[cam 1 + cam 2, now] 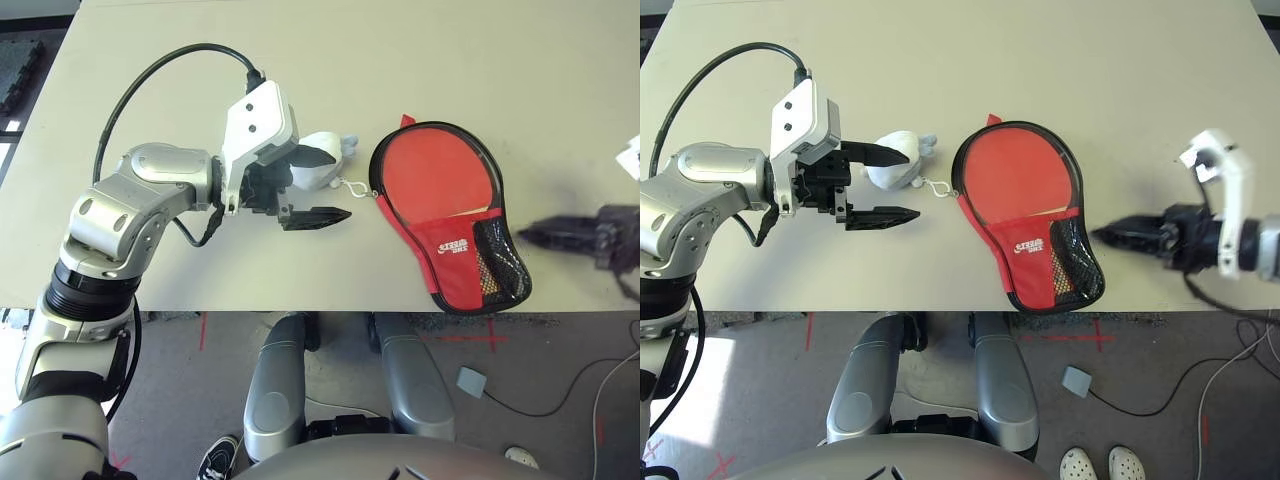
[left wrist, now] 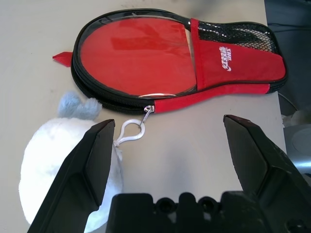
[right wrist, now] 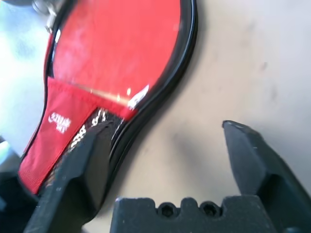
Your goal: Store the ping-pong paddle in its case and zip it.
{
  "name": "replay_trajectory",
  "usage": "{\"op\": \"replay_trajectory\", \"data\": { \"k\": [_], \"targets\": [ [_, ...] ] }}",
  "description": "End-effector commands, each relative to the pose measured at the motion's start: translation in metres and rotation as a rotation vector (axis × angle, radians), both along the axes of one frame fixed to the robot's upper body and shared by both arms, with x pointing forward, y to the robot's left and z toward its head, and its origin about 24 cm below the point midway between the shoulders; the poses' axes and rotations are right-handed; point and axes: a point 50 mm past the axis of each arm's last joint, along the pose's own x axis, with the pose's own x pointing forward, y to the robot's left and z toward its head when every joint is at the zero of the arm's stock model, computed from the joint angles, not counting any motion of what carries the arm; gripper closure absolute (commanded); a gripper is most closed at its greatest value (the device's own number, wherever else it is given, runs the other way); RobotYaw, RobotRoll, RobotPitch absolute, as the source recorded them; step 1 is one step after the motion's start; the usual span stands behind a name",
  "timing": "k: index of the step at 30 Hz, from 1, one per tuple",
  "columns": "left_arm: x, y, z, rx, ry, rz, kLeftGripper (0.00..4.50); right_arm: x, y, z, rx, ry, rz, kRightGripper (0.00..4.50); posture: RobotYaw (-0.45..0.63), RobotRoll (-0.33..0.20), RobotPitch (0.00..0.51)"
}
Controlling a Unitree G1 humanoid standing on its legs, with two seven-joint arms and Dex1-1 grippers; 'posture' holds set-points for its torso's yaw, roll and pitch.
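The case [image 1: 1025, 215] lies flat near the table's [image 1: 1090, 70] front edge, between both arms. The left gripper [image 1: 880, 185] points level at it, fingers spread, one of them over the plush charm [image 1: 895, 165]. The right gripper [image 3: 160, 160] hovers beside the case, fingers spread, holding nothing.

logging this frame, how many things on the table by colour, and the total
Red: 1, the paddle-shaped red fabric case with black zipper edging, zipped shut.
White: 1, the round white plush charm clipped to the zipper pull.
Total: 2. The red rubber-faced ping-pong paddle shows only through the case's clear panel, so I left it out.
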Motion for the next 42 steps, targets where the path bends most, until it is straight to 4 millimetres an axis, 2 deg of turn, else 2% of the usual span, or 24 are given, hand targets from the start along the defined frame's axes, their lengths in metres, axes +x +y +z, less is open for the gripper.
{"op": "replay_trajectory", "data": {
  "k": [1, 5, 11, 17, 21, 27, 30, 34, 42],
  "targets": [
    [-0.003, 0.001, 0.001, 0.016, -0.013, -0.004, 0.00, 0.012, 0.001, -0.009, -0.062, -0.056, 0.102, 0.02, -0.08, 0.000, 0.341],
    [-0.001, 0.004, 0.004, 0.017, -0.026, 0.020, 0.00, 0.030, 0.017, -0.011, -0.029, -0.120, 0.182, 0.02, -0.06, 0.000, 0.342],
    [0.005, 0.009, 0.009, 0.009, -0.053, 0.082, 0.00, 0.050, 0.042, -0.026, -0.031, -0.176, 0.242, 0.02, -0.05, 0.000, 0.347],
    [0.013, 0.016, 0.013, 0.010, -0.093, 0.163, 0.00, 0.062, 0.050, -0.040, -0.082, -0.198, 0.214, 0.02, -0.03, 0.000, 0.351],
    [0.022, 0.017, 0.016, -0.011, -0.119, 0.220, 0.00, 0.062, 0.051, -0.054, -0.141, -0.181, 0.203, 0.02, -0.02, 0.000, 0.350],
    [0.024, 0.016, 0.016, -0.015, -0.124, 0.227, 0.00, 0.062, 0.051, -0.056, -0.151, -0.183, 0.208, 0.02, -0.02, 0.000, 0.350],
    [0.041, 0.007, 0.011, -0.042, -0.105, 0.286, 0.00, 0.059, 0.054, -0.066, -0.171, -0.149, 0.204, 0.02, -0.02, 0.000, 0.347],
    [0.054, 0.002, 0.004, -0.051, -0.072, 0.329, 0.00, 0.057, 0.055, -0.069, -0.186, -0.143, 0.201, 0.02, -0.03, 0.000, 0.349],
    [0.058, 0.001, -0.010, 0.000, -0.009, 0.332, 0.00, 0.055, 0.057, -0.073, -0.193, -0.139, 0.192, 0.02, -0.04, 0.000, 0.357]
  ]
}}
